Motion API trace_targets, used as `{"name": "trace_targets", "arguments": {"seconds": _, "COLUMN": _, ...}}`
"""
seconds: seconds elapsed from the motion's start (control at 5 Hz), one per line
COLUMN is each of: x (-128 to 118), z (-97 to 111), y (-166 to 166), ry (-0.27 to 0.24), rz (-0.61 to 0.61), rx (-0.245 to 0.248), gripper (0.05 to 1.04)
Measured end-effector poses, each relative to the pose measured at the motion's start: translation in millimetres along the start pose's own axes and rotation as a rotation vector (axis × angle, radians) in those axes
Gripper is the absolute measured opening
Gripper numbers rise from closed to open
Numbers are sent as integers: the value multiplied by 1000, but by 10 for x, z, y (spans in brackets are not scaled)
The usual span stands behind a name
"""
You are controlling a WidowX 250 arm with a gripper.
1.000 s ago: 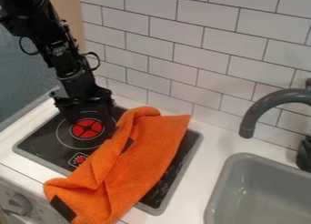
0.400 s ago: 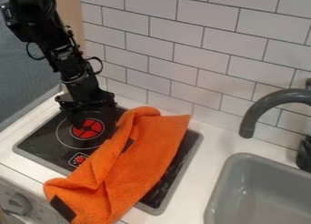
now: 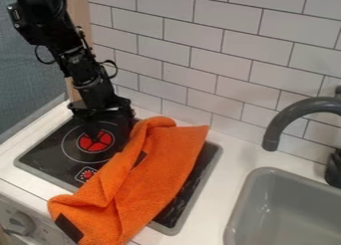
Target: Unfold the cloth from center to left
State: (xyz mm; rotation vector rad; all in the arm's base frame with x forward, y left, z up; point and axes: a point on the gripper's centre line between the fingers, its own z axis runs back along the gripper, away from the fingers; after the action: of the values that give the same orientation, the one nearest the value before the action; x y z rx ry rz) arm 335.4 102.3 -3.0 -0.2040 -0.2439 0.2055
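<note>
**Orange cloth still needs its left side opened out, jaws look ready**

Ok, so nearest the camera you've got the fuzzy orange cloth [image 3: 150, 182], running diagonally over the black glass cooktop [image 3: 40, 159] with its near end across the counter's front edge. That end is rumpled, with a black patch [image 3: 69, 228] at the corner. Further up, you've got rolled-over layers along the left side and a rounded fold [image 3: 158, 123] at the far end. The right side lies pretty flat, so I'd call this job mostly undone: the cloth runs through the middle, and the part that should open left is bunched up.

Past that, your black two-finger gripper [image 3: 108, 135] hangs over the round red-centred burner [image 3: 95, 141], just left of the far fold. Its jaws look apart to me, with nothing between them. I can't tell whether it's touching the cloth.

For room, you've got cooktop on the left of the cloth, plus a strip of white countertop [image 3: 27, 182] nearer the front. I'd watch the grey knob [image 3: 20, 222] below it and that near end, since a hard pull could drag it off the front. To the right there's the grey sink [image 3: 286, 214] and its dark grey curved faucet [image 3: 293, 114], well apart from your gripper. Furthest back is the white tiled wall [image 3: 200, 55], so I'd keep your wrist from swinging that way.
</note>
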Motion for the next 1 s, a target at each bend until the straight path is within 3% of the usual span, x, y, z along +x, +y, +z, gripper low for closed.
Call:
{"name": "trace_targets", "arguments": {"seconds": 0.4, "x": 22, "z": -170, "y": -135, "ry": 37, "rz": -46, "rx": 6, "gripper": 999}}
{"name": "trace_targets", "arguments": {"seconds": 0.6, "x": 42, "z": -202, "y": -198, "ry": 30, "rz": -75, "rx": 19, "gripper": 999}}
{"name": "trace_targets", "arguments": {"seconds": 0.8, "x": 59, "z": -211, "y": -227, "ry": 22, "rz": -82, "rx": 23, "gripper": 938}}
{"name": "trace_targets", "arguments": {"seconds": 1.0, "x": 73, "z": -219, "y": -219, "ry": 8, "rz": -74, "rx": 25, "gripper": 632}}
